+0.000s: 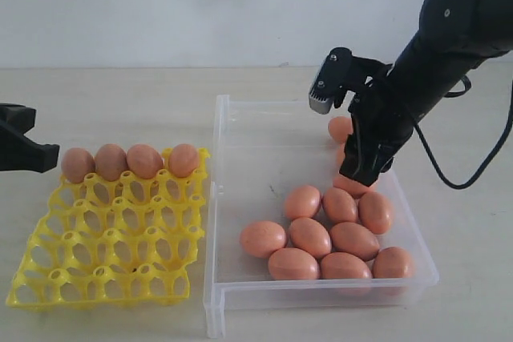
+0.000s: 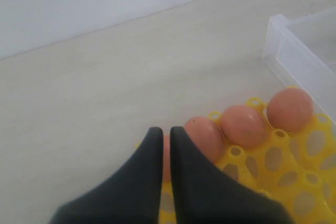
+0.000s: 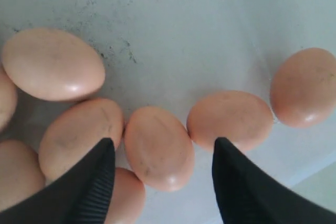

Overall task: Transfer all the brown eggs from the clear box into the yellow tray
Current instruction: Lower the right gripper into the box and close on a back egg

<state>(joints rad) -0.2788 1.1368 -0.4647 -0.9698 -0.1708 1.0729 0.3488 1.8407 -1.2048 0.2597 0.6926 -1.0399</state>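
Pictured with right gripper (image 3: 163,141) spread astride a brown egg (image 3: 157,156) in clear box (image 1: 321,294), left gripper (image 2: 165,129) pressed together over yellow tray (image 1: 100,274).

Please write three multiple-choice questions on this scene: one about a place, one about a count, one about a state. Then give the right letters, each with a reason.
1. In the exterior view, which row of the yellow tray holds brown eggs?
A. the farthest
B. the nearest
C. the middle
2. How many eggs are in the tray?
A. two
B. four
C. six
3. How is the right end effector?
A. shut on an egg
B. shut and empty
C. open over eggs in the clear box
Answers: 1 A, all sit along the far edge; 2 B, four stand side by side; 3 C, its fingers stand apart around one egg.
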